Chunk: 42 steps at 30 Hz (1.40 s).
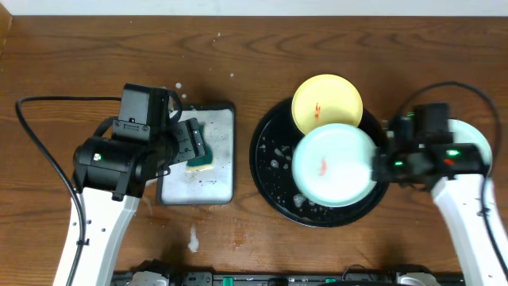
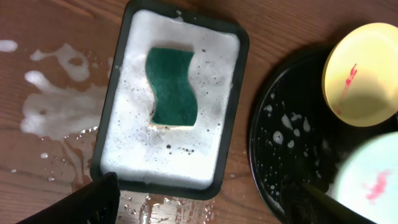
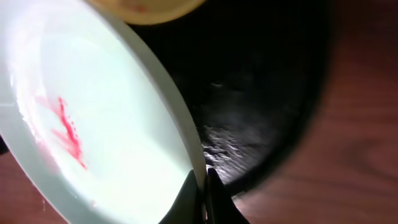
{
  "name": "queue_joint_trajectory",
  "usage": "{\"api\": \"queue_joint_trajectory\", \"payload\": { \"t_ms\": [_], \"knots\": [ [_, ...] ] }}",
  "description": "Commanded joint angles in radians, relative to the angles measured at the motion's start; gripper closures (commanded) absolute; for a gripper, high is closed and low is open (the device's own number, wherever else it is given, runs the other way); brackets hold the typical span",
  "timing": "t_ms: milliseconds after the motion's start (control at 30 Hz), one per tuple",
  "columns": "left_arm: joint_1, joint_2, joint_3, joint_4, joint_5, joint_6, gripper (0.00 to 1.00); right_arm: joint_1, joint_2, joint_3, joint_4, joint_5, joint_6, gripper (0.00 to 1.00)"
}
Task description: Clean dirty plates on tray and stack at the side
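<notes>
The wooden table (image 1: 63,48) is taking up the whole shot, and the black tray (image 1: 270,159) is sitting right of centre, wet and speckled with suds. Left of it the white tray (image 1: 226,111) is lying full of foam, with more foam (image 2: 56,112) spilling onto the wood beside it. The mint plate (image 1: 333,165) is sitting over the black tray's near right part with a red smear in its middle, overlapping the edge of the yellow plate (image 1: 327,103) behind it. A second mint plate (image 1: 472,133) is peeking out from under the right arm, off the tray. The green sponge (image 2: 172,87) is resting in the foam. The right gripper (image 3: 202,180) is pinching the first mint plate's right rim, fingers clamped tight on it. The left gripper (image 1: 192,143) is hanging over the white tray with its jaws spread wide, holding nothing, sponge below it.
</notes>
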Motion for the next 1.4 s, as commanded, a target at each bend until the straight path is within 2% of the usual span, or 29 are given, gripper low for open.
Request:
{"api": "queue_joint_trajectory", "payload": {
  "t_ms": [0,100,233,300,333,533,633,733,833,1100,1367],
  "knots": [
    [0.003,-0.003,0.005,-0.003,-0.005,0.002,0.17,0.093,0.047,-0.106,0.081,-0.006,0.188,0.99],
    [0.003,-0.003,0.005,-0.003,-0.005,0.002,0.17,0.133,0.104,-0.186,0.192,0.036,0.322,0.99],
    [0.003,-0.003,0.005,-0.003,-0.005,0.002,0.17,0.125,0.163,-0.207,0.255,0.042,0.335,0.96],
    [0.003,-0.003,0.005,-0.003,-0.005,-0.001,0.17,0.115,0.164,-0.202,0.279,0.044,0.285,0.75],
    [0.003,-0.003,0.005,-0.003,-0.005,-0.002,0.17,0.109,0.159,-0.192,0.278,0.043,0.254,0.69],
    [0.003,0.034,-0.004,0.001,-0.009,-0.002,0.17,0.095,0.068,-0.032,0.140,0.040,0.011,0.59],
    [0.002,0.084,-0.050,0.003,-0.031,-0.002,0.20,0.095,0.004,0.064,0.064,0.039,-0.065,0.58],
    [0.002,0.161,-0.119,0.038,-0.047,-0.002,0.25,0.096,-0.049,0.119,0.032,0.039,-0.074,0.57],
    [0.002,0.252,-0.140,0.060,-0.046,-0.002,0.32,0.096,-0.096,0.128,0.021,0.027,-0.071,0.56],
    [0.003,0.526,-0.141,0.254,-0.059,-0.023,0.37,0.096,-0.113,0.127,-0.056,0.024,-0.050,0.57],
    [0.014,0.725,-0.141,0.330,-0.092,-0.070,0.58,0.096,-0.114,0.127,-0.118,0.024,-0.051,0.59]
  ]
}}
